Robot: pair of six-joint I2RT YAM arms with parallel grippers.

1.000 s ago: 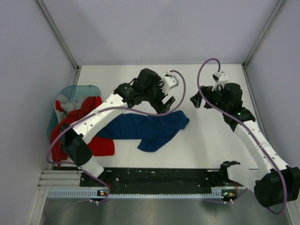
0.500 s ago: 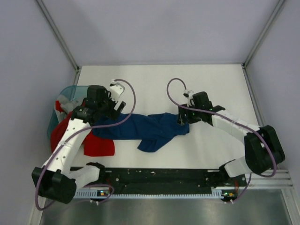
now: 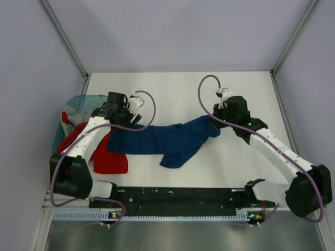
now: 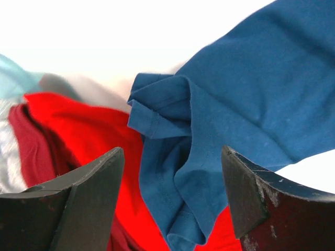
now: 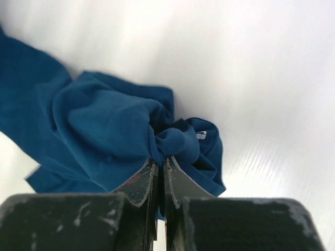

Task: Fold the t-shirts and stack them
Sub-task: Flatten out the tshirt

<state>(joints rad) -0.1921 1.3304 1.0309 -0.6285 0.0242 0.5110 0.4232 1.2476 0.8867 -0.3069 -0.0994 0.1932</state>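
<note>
A dark blue t-shirt [image 3: 162, 140] lies stretched in a band across the white table. My right gripper [image 3: 215, 122] is shut on a bunched fold at the shirt's right end [image 5: 178, 144]; in the right wrist view the gripper [image 5: 161, 160] has its jaws pressed together on the cloth. My left gripper [image 3: 127, 118] hovers over the shirt's left end. In the left wrist view that gripper [image 4: 172, 151] is open, with the hemmed blue edge [image 4: 157, 117] between its fingers and apart from both. A red t-shirt [image 3: 109, 157] lies under the blue one. A grey-white t-shirt [image 4: 8, 157] shows at far left.
A translucent teal basket [image 3: 78, 101] stands at the table's left edge with red and pale cloth spilling out of it. The black rail [image 3: 172, 197] with the arm bases runs along the near edge. Grey walls enclose the table on three sides.
My right gripper came down on the blue shirt's right end, shut on it and drew it right. My left arm swung from the table's centre to the shirt's left end.
</note>
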